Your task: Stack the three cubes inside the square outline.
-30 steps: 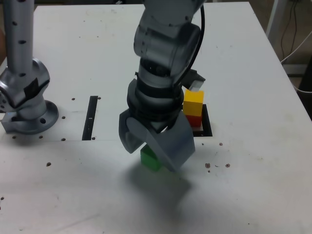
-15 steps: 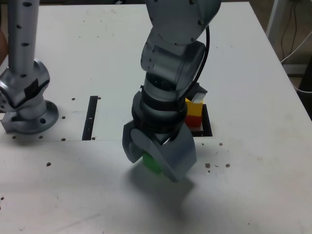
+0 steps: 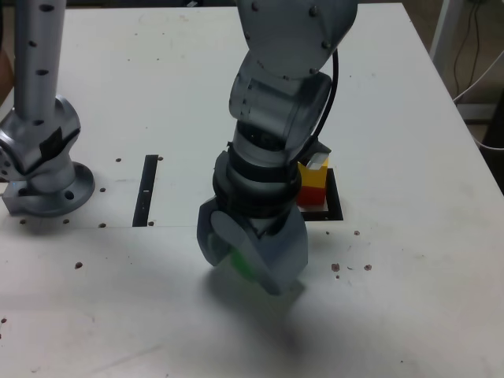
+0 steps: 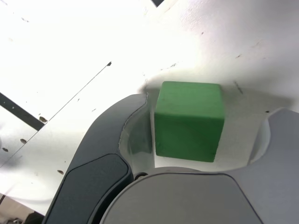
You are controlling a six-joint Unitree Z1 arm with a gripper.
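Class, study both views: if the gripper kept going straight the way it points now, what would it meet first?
Most likely the green cube, which sits between the fingers of the gripper. It points down at the white table, so the tabletop would come right after; depth is hard to judge.

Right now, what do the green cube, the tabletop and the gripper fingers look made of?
Small matte green cube: probably painted wood or foam; flat even colour, no shine, slightly soft edges.
White flat tabletop: likely painted or laminated board; smooth, faint sheen, seam lines, small dark specks or holes.
Grey curved gripper fingers: moulded plastic by the look; smooth satin surface, rounded contours.
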